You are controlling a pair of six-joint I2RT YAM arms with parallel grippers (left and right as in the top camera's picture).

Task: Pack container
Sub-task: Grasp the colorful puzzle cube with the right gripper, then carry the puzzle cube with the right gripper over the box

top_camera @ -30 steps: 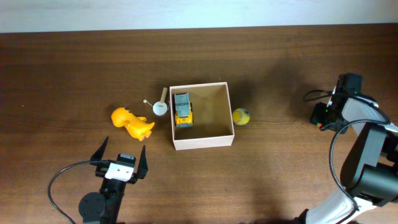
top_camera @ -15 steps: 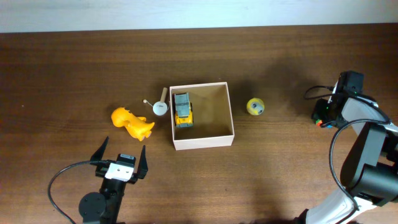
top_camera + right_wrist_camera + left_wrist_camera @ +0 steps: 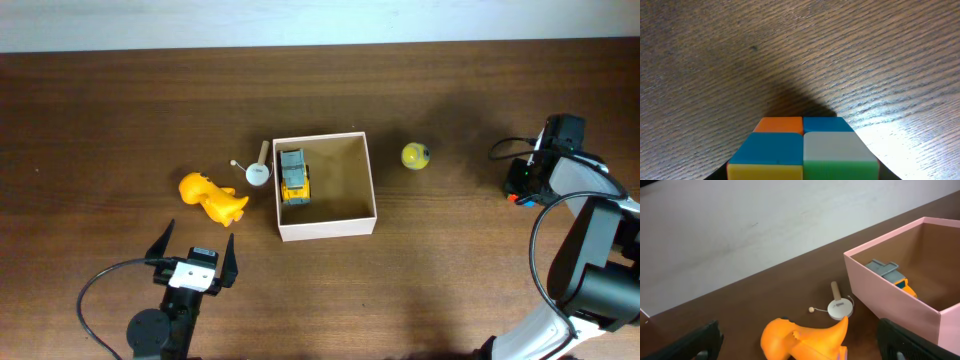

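Container (image 3: 326, 228) sits open, with a yellow-grey truck (image 3: 293, 177) inside against its left wall. Orange dinosaur (image 3: 212, 197) and white rattle (image 3: 258, 172) lie just left of container. Yellow ball (image 3: 415, 156) lies right of it, apart. Left gripper (image 3: 197, 240) is front-left of container, fingers spread. Right gripper (image 3: 517, 190) is far right of container, clamped on multicoloured cube (image 3: 802, 150).

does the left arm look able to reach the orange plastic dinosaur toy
Probably yes: the orange plastic dinosaur toy lies just ahead of the open left gripper, nothing between them.

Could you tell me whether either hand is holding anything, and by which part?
Right hand apparently grips the multicoloured cube by its sides; left hand holds nothing.
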